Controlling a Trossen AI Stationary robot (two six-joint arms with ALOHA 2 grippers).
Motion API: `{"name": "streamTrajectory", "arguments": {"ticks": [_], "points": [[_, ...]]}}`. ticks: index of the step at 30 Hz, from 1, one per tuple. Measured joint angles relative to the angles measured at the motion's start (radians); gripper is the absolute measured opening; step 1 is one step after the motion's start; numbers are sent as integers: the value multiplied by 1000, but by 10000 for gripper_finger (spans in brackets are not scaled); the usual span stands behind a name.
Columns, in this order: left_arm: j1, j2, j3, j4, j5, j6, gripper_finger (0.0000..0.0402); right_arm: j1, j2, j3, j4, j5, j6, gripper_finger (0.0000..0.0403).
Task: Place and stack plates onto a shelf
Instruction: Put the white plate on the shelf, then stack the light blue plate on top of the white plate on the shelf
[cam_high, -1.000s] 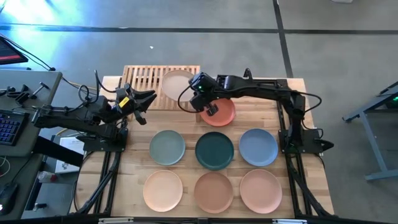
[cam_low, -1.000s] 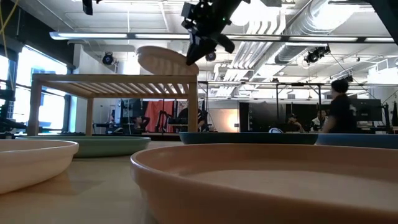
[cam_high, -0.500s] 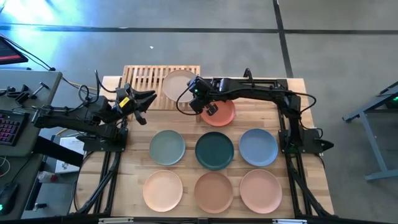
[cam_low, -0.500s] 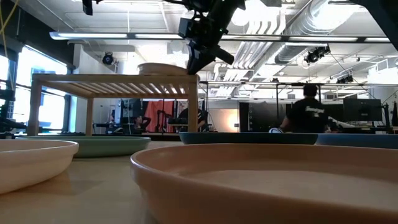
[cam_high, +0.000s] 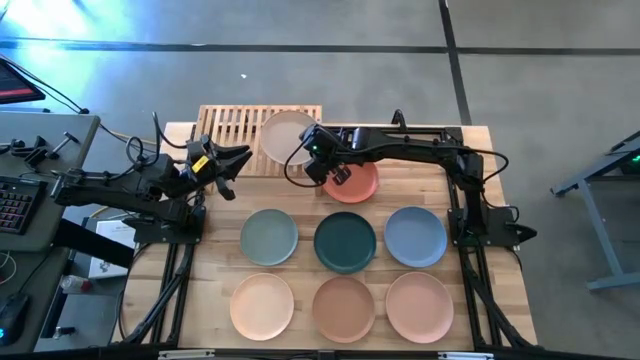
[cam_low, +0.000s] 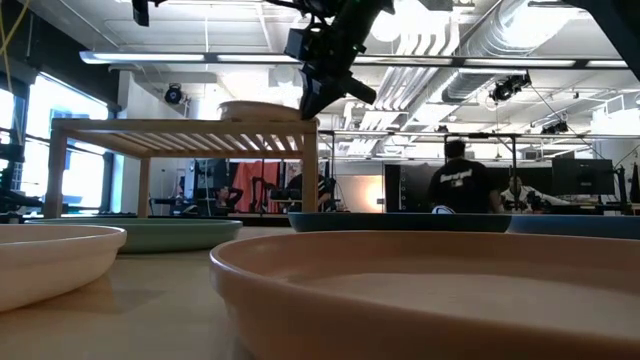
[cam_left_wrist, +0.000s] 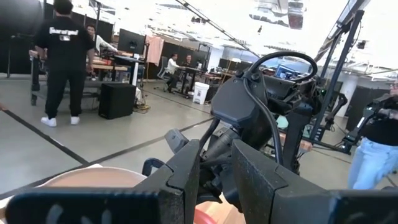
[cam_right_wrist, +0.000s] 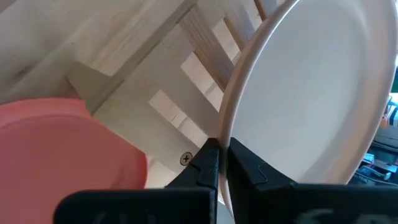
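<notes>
While the beige plate (cam_high: 286, 136) lies on the shelf (cam_high: 228, 131) | right gripper (cam_high: 313, 158) clamped on its rim | risk: lifting before release drags the plate off the edge | left gripper (cam_high: 240, 160) apart, idle.

My right arm stretches across the table's far side, its gripper (cam_high: 316, 158) pinched tight on the beige plate's (cam_high: 285, 135) rim. My left arm waits at the left edge, gripper (cam_high: 231, 172) pointing inward.
</notes>
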Motion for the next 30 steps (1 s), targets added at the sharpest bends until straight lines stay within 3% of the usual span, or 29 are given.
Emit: {"name": "streamTrajectory", "arguments": {"ticks": [11,20,25,30], "points": [[0,0,0,0,0,0,83,0,0,0,-11,4,2,60],[0,0,0,-28,0,-6,83,29,-27,0,-27,95,64,78],[-1,-1,-1,-142,16,-120,83,65,-63,0,-63,178,143,79],[-1,-2,-1,-330,98,-349,83,102,-103,0,-117,241,314,79]]}}
